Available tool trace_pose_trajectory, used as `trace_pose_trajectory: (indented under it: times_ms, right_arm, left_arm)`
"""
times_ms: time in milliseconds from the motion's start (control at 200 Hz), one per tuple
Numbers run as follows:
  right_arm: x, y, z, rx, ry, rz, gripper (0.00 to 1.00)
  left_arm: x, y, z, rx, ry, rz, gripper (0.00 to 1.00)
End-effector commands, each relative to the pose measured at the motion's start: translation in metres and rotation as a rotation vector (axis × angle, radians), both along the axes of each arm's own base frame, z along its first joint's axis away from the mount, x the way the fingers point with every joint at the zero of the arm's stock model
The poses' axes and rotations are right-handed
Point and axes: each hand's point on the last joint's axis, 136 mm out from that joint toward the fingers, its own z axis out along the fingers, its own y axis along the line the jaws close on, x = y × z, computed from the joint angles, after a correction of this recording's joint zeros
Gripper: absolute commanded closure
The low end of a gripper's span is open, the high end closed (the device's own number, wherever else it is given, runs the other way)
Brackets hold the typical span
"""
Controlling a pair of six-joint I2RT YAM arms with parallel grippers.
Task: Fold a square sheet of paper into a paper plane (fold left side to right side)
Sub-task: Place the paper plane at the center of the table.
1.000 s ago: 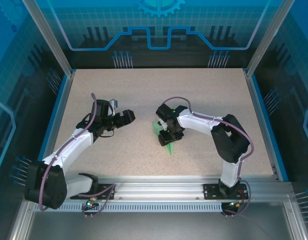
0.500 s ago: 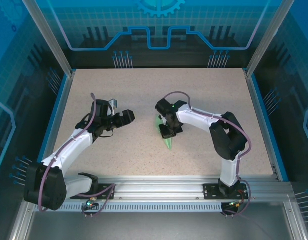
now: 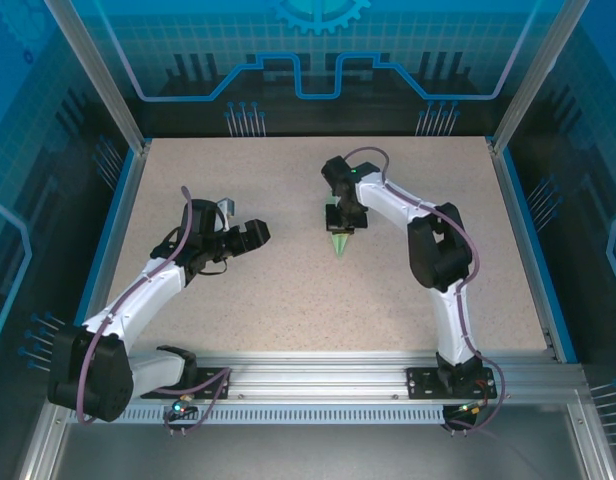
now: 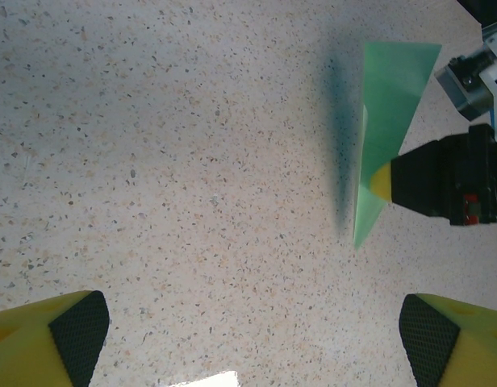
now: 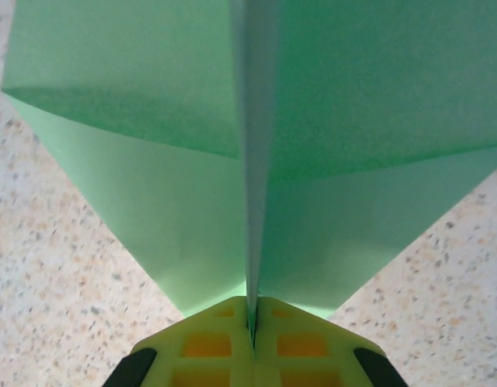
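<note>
**A:** Where is the paper plane [image 5: 152,137]?

**B:** It is clamped in the right fingers [image 5: 204,348]. They are pressed together on its centre crease, and a pale green wing spreads out on each side just ahead of the fingertips.

**A:** How does it look from above?

**B:** A narrow green tip pokes out just past the right fingers, on the side toward the arm bases. Most of the rest of the plane is hidden under that wrist.

**A:** Is it resting on the desk [image 4: 152,161]?

**B:** I cannot tell. In the left wrist view it stands on edge. One yellow fingertip of the right pair grips it nearer the pointed end than the broad end. A dark shadow falls on the speckled desk just beside it.

**A:** And the left fingers [image 4: 75,326]?

**B:** They are spread wide and hold nothing, with bare desk between them. The plane sits ahead of them and off to their right, well apart. From above, the two arms are separated too, with open desk between the left fingers and the right fingers.
</note>
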Motion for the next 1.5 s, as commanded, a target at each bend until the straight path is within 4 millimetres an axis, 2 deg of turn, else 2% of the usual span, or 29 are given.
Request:
trace_pose_trajectory:
  times_ms: [0,230,345,370,600,960,970,995,1140,1281,1496]
  right_arm:
    - [0.001,-0.011,-0.004,-0.065,0.043,0.006,1.00]
    - [0.005,-0.011,-0.021,-0.076,0.085,0.010,1.00]
    - [0.008,-0.009,-0.019,-0.066,0.078,0.015,1.00]
    - [0.006,-0.010,-0.030,-0.078,0.102,0.018,1.00]
    - [0.007,-0.009,-0.029,-0.077,0.101,0.025,0.94]
    - [0.006,-0.007,-0.016,-0.095,0.078,0.056,0.85]
    - [0.007,-0.007,-0.007,-0.086,0.059,0.055,0.84]
    - [0.008,-0.006,-0.002,-0.083,0.049,0.057,0.84]
    - [0.006,-0.007,0.007,-0.096,0.038,0.065,0.79]
    - [0.003,-0.007,0.014,-0.110,0.030,0.082,0.70]
    - [-0.008,-0.009,0.045,-0.127,-0.017,0.112,0.59]
  left_arm:
    - [-0.004,0.002,0.000,-0.003,0.010,-0.008,0.04]
    - [-0.004,0.001,-0.002,-0.008,0.020,-0.014,0.04]
    - [-0.004,-0.001,-0.003,-0.011,0.026,-0.022,0.04]
    - [-0.004,-0.001,-0.003,-0.013,0.026,-0.024,0.04]
    - [-0.003,-0.002,-0.003,-0.013,0.028,-0.029,0.04]
    - [-0.001,-0.003,-0.001,-0.014,0.022,-0.031,0.03]
    - [-0.001,-0.003,-0.001,-0.014,0.023,-0.032,0.03]
    - [-0.001,-0.003,-0.001,-0.014,0.022,-0.031,0.03]
    - [0.000,-0.003,0.000,-0.013,0.022,-0.032,0.03]
    - [0.003,-0.004,0.001,-0.024,0.022,-0.030,0.02]
    - [0.009,-0.004,0.005,-0.062,0.016,-0.017,0.01]
